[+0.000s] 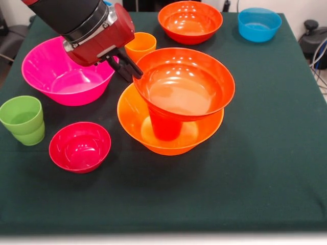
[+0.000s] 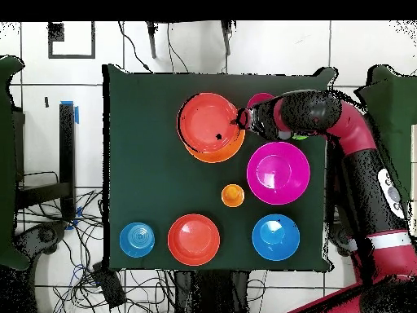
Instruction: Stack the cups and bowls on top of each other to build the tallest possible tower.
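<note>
The tower (image 1: 173, 109) stood near the middle of the green-clothed bench (image 1: 265, 168): a wide glossy orange plastic bowl (image 1: 134, 118) at the base, a red-orange tapered plastic cup (image 1: 164, 126) standing inside it, and a second glossy orange bowl (image 1: 184, 84) held by the gripper over that cup. The upper bowl hid the cup's top, so its rim could not be made out, and from overhead the whole tower (image 2: 211, 126) read as one disc with only a sliver of the base bowl showing.

The black gripper (image 1: 129, 67) sat at the upper bowl's rim, on the side facing the big pink plastic bowl (image 1: 64, 74). Its fingers were dark and partly covered by the red wrist housing (image 1: 99, 41); they clasped the rim.

A small orange plastic cup (image 1: 141, 45) stood just behind the tower, half hidden by the gripper. In front of the tower and to the pink bowl's side sat a small crimson plastic bowl (image 1: 79, 146), and beyond that a light green plastic cup (image 1: 23, 120). Well behind the tower were a red-orange plastic bowl (image 1: 190, 21) and a blue plastic bowl (image 1: 259, 24). Overhead, a second blue bowl (image 2: 275, 237) showed; in the front view it lay behind the arm.
</note>
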Controlling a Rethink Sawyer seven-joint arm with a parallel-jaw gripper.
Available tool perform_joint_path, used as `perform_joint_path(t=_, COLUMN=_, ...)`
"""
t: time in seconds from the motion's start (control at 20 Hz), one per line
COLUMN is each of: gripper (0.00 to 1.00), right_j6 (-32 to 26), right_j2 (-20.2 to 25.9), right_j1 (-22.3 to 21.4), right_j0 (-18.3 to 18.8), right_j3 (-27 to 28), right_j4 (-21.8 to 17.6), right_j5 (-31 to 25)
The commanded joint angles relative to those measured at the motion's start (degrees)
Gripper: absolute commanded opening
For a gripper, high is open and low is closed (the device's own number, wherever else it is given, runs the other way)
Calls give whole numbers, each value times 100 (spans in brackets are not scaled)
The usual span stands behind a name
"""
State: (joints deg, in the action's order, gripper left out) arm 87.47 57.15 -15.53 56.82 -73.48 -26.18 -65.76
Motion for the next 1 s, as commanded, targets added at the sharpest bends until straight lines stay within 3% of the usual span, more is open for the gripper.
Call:
perform_joint_path(t=0.05, gripper=0, right_j6=-2286, right_j2=-68, right_j1=26, right_j0=10, right_j3=450, right_j4=-167, right_j5=-707)
perform_joint_path(t=0.5, gripper=0, right_j6=-2462, right_j2=-65, right_j1=43, right_j0=7, right_j3=689, right_j4=-146, right_j5=-979)
perform_joint_path(t=1.0, gripper=0, right_j6=-2500, right_j2=-147, right_j1=102, right_j0=34, right_j3=585, right_j4=-201, right_j5=-742)
